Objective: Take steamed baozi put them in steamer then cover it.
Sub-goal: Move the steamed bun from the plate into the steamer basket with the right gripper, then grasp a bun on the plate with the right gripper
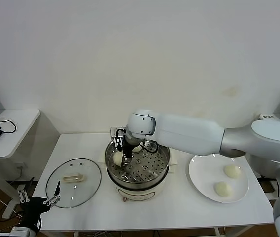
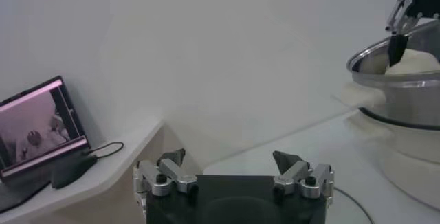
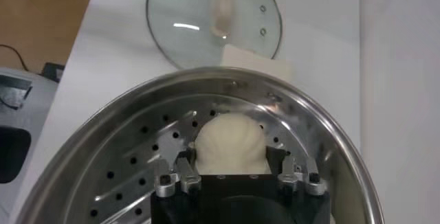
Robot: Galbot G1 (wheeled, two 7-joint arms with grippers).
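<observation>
The steamer [image 1: 163, 159] stands mid-table on its white pot base. My right gripper [image 1: 123, 155] reaches down into its left side and is opening to release a cream-white baozi [image 1: 117, 158]. In the right wrist view the fingers [image 3: 187, 171] are spread around that baozi [image 3: 230, 139] just above the perforated floor, close to the steamer wall [image 3: 323, 136]. A second baozi [image 1: 137, 148] lies at the back of the basket. Two more baozi [image 1: 232, 171] [image 1: 222, 188] lie on the white plate [image 1: 204, 173]. The glass cover [image 1: 88, 190] lies flat on the table, left of the steamer. My left gripper [image 1: 39, 200] is parked open off the table's front left corner.
A low side table [image 1: 12, 133] with a mouse and cable stands to the left; the left wrist view shows a lit screen [image 2: 38, 126] on it. The wall runs close behind the table. The left wrist view shows the steamer [image 2: 385, 57] at its far edge.
</observation>
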